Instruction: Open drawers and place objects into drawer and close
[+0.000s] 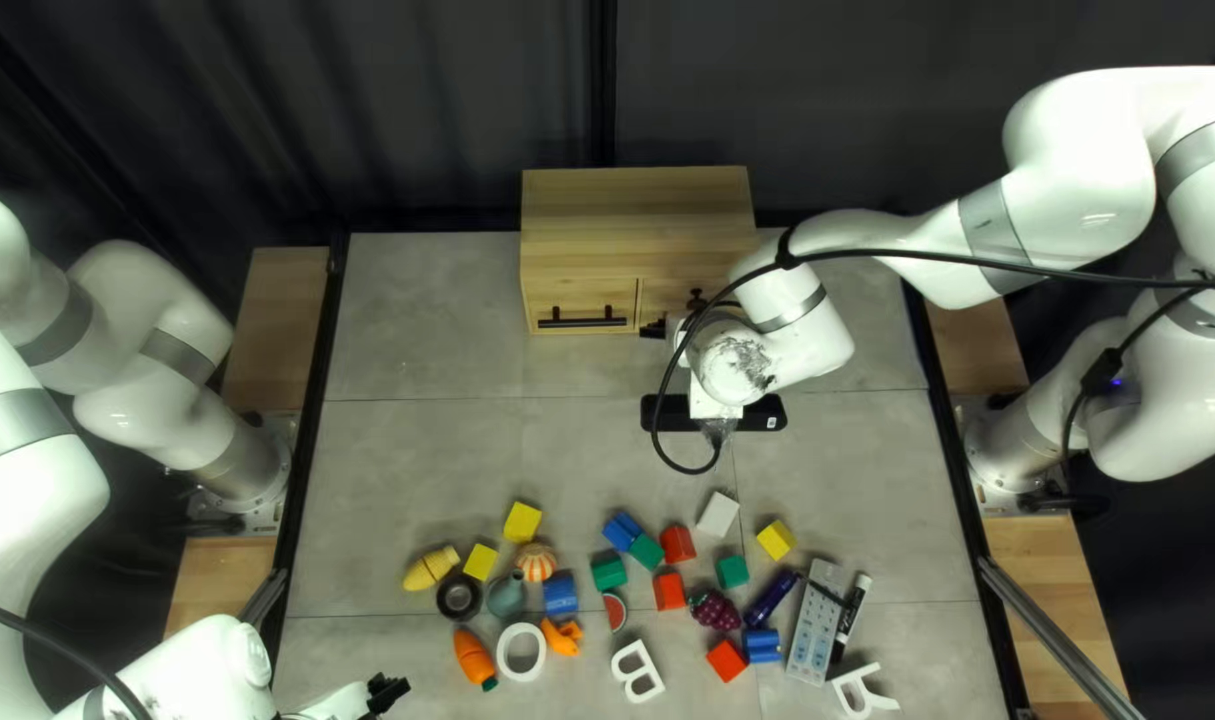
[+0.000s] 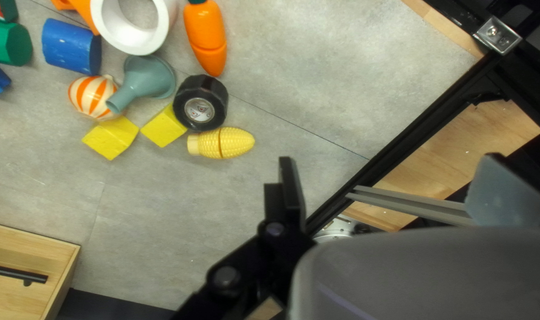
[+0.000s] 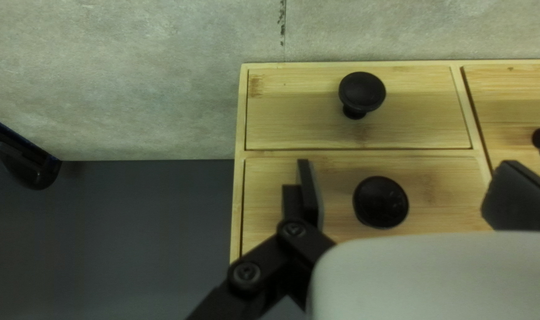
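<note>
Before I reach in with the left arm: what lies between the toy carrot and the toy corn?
The black tape roll lies between the carrot and the corn; the left wrist view shows it.

Thirteen blocks point(image 1: 524, 522) for you, plus two white letters point(image 1: 858, 694).
You've got three yellow, red, green and blue each, one white; two pen-like items point(image 1: 770, 599); one each: carrot point(image 2: 205, 37), corn point(image 2: 221, 143), grape bunch point(image 1: 714, 611), watermelon slice point(image 1: 616, 611), striped ball point(image 2: 92, 96), orange piece point(image 1: 561, 638), funnel point(image 2: 145, 80), tape roll point(image 2: 200, 104), white ring point(image 1: 505, 654), remote point(image 1: 816, 624); cabinet point(image 1: 634, 207), three drawer fronts point(image 3: 291, 112), two round knobs point(image 3: 362, 92), one bar handle point(image 1: 582, 322).
</note>
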`<action>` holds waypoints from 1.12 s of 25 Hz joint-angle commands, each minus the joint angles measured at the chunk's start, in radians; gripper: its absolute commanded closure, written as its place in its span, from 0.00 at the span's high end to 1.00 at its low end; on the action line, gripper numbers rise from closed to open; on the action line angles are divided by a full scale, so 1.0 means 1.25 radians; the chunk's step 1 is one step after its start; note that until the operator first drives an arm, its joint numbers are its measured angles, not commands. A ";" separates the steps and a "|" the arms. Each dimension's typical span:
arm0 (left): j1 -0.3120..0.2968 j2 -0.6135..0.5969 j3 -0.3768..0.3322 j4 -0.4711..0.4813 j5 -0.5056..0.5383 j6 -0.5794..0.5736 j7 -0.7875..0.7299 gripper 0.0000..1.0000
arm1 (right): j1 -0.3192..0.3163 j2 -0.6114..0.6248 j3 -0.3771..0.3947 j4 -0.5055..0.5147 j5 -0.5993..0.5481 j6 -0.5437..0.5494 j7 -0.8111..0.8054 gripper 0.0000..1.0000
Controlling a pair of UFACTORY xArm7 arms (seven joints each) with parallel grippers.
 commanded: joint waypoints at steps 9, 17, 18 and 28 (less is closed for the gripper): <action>0.000 0.000 0.000 0.000 0.000 0.000 0.000 1.00 | -0.005 0.005 -0.005 0.003 -0.011 -0.006 -0.005 0.54; 0.000 0.000 0.000 0.000 0.000 0.000 0.000 1.00 | -0.006 -0.002 -0.006 -0.009 -0.018 -0.015 -0.004 0.25; 0.000 0.000 0.000 0.000 0.000 0.000 0.000 1.00 | -0.006 -0.004 -0.006 -0.010 -0.017 -0.015 -0.005 0.27; 0.000 0.000 0.000 0.000 0.000 0.000 0.000 1.00 | -0.002 -0.012 -0.002 -0.011 -0.011 -0.005 -0.014 0.25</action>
